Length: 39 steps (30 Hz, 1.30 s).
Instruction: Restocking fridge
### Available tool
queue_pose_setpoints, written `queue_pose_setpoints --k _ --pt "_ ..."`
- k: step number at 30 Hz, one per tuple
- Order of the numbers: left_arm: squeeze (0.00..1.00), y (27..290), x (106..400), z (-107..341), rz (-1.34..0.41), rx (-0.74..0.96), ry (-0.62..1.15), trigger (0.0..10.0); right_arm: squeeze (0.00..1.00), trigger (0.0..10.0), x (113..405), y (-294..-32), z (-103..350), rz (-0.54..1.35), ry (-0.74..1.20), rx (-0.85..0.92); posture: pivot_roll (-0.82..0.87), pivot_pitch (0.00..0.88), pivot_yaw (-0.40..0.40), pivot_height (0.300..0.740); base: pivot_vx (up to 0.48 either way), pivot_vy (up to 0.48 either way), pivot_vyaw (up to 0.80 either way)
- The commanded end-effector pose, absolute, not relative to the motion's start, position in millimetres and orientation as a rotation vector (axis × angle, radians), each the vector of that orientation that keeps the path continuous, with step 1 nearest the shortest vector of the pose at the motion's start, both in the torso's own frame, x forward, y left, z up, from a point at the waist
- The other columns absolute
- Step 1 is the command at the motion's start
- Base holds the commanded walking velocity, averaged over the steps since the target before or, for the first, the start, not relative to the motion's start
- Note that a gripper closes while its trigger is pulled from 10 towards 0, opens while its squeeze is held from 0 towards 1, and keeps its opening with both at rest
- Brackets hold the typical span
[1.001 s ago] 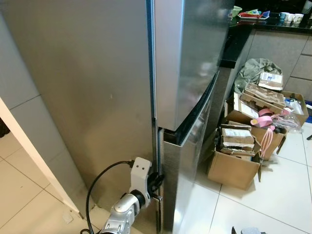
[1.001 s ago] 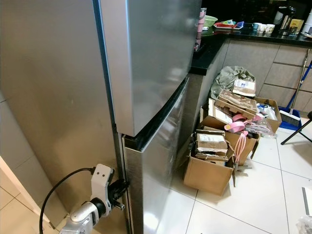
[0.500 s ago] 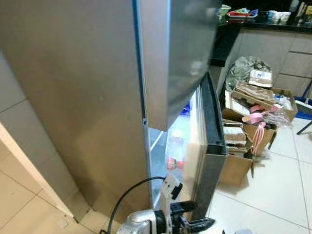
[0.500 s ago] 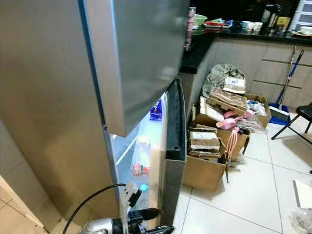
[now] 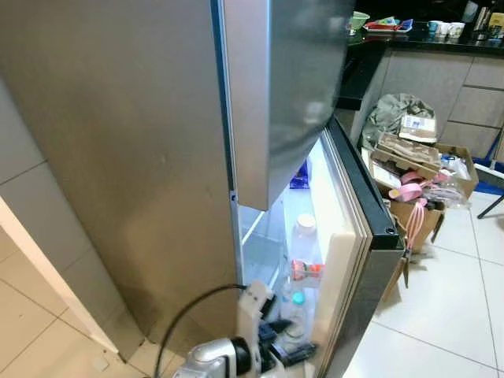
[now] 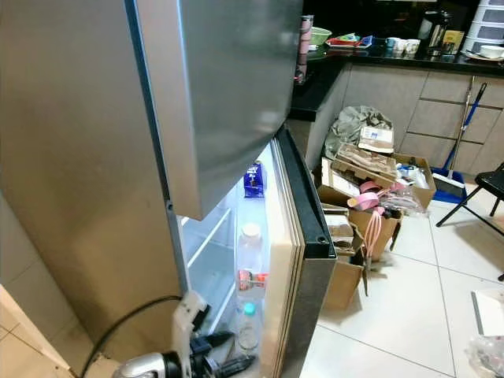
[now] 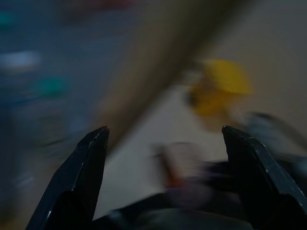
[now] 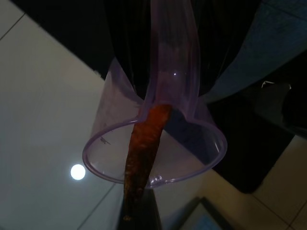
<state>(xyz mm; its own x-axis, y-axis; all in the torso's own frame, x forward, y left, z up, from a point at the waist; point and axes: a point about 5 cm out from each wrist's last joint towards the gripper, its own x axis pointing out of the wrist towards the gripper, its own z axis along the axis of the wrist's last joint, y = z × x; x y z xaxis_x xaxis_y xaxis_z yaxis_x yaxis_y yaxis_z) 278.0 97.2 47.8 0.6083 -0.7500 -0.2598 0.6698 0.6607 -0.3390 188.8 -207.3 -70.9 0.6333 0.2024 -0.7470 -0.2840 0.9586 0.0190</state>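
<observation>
We stand before the fridge [image 5: 142, 157], a tall steel unit whose upper door [image 5: 283, 87] is shut and whose lower door [image 5: 358, 236] stands partly open to the fridge's right, its black top edge and pale inner liner facing us. Inside the lit lower compartment we see a clear bottle with a white cap [image 5: 303, 236] standing in the door rack, a smaller bottle with a teal cap [image 5: 295, 311] just below and in front of it, and a blue carton [image 5: 299, 175] further back, up near the underside of the upper door. Our left gripper [image 5: 287, 350] sits low at the foot of the open compartment, close beside the teal-capped bottle, with a black cable [image 5: 189, 315] looping from its wrist in front of the fridge's side wall; in the left wrist view its two black fingers [image 7: 81, 167] stand well apart with nothing between them, and everything beyond them is blurred. In the right wrist view we see a clear purple plastic cup [image 8: 158, 143] with an orange carrot-like piece [image 8: 144, 148] lying through it, held up against the gripper, but we cannot tell how the right jaws stand. To the right of the fridge, past the open door, cardboard boxes [image 5: 417, 165] sit piled on the white tiled floor [image 5: 441, 315] below a dark countertop [image 5: 425, 35].
</observation>
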Motion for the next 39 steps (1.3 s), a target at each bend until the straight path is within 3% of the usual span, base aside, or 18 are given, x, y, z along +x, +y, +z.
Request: queue_pose_setpoints --k 1,7,12,15,23,29,32,36,39 --pt "0.00 107 273 38 -0.791 -0.187 0.434 10.0 0.00 10.0 191 -203 -69 0.356 0.826 -0.167 -0.03 0.130 0.027 0.740 0.000 0.000 0.00" --pt "0.00 119 261 21 -0.717 -0.154 0.482 10.0 0.00 10.0 212 -186 -58 0.488 0.743 -0.221 -0.02 0.133 0.026 0.740 0.000 0.000 0.00" --pt "0.00 119 260 19 -0.701 -0.153 0.478 10.0 0.00 10.0 230 -170 -48 0.505 0.676 -0.167 -0.02 0.133 0.026 0.740 0.000 0.000 0.00" --pt "0.00 119 261 18 -0.694 -0.149 0.475 10.0 0.00 10.0 240 -173 -41 0.470 0.640 -0.155 -0.02 0.134 0.022 0.740 0.000 0.000 0.00" --pt "0.00 141 264 11 -0.504 -0.109 0.457 10.0 0.00 10.0 260 -229 -18 0.067 0.541 -0.144 -0.01 0.131 0.024 0.740 0.000 0.000 0.00" --pt "0.00 155 251 2 -0.467 -0.118 0.475 10.0 0.00 10.0 235 -291 -17 -0.354 0.578 -0.128 -0.01 0.124 0.030 0.740 0.000 0.000 0.00" --pt "0.00 157 244 -3 -0.473 -0.109 0.487 10.0 0.00 10.0 220 -308 -19 -0.466 0.604 -0.123 -0.01 0.124 0.031 0.740 0.000 0.000 0.00" --pt "0.00 160 239 -6 -0.441 -0.103 0.491 10.0 0.00 10.0 209 -315 -23 -0.504 0.620 -0.121 -0.02 0.124 0.030 0.740 0.000 0.000 0.00" --pt "0.00 168 239 -8 -0.348 -0.103 0.470 10.0 0.00 10.0 208 -301 -29 -0.418 0.608 -0.103 -0.02 0.121 0.034 0.740 0.000 0.000 0.00"
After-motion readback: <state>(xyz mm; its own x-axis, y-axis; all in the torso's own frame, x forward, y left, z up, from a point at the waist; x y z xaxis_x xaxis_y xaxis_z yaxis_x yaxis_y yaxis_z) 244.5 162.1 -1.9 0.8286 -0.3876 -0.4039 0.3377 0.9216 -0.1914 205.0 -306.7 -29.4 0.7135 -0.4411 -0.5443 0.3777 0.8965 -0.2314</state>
